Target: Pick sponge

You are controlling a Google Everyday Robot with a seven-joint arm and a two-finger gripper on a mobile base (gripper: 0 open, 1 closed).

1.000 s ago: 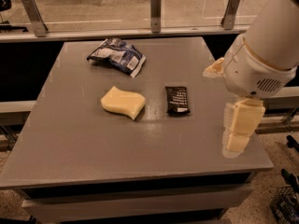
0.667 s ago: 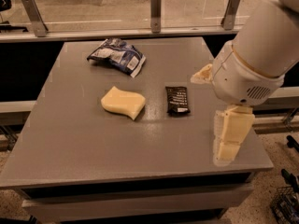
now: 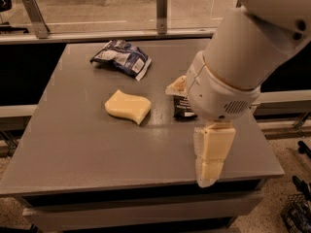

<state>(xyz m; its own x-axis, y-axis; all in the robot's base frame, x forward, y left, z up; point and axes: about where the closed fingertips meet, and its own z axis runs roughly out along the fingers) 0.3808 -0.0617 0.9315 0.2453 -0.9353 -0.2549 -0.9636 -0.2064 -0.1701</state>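
Note:
The sponge (image 3: 128, 106) is a pale yellow foam block with wavy sides, lying flat near the middle of the grey table (image 3: 97, 154). My gripper (image 3: 188, 132) hangs over the table's right front part, to the right of the sponge and apart from it. Its two pale yellow segmented fingers stand wide apart: one finger (image 3: 211, 154) points down over the front edge, and the other finger (image 3: 176, 85) shows at the left of the white wrist. The gripper is open and holds nothing.
A small black snack bar wrapper (image 3: 182, 108) lies right of the sponge, partly hidden behind my wrist. A blue and white crumpled bag (image 3: 121, 57) lies at the back of the table. A metal rail with posts (image 3: 161, 5) runs behind the table.
My arm and gripper have moved left and nearer to the sponge, now covering part of the black wrapper. The sponge, wrapper and bag have not moved.

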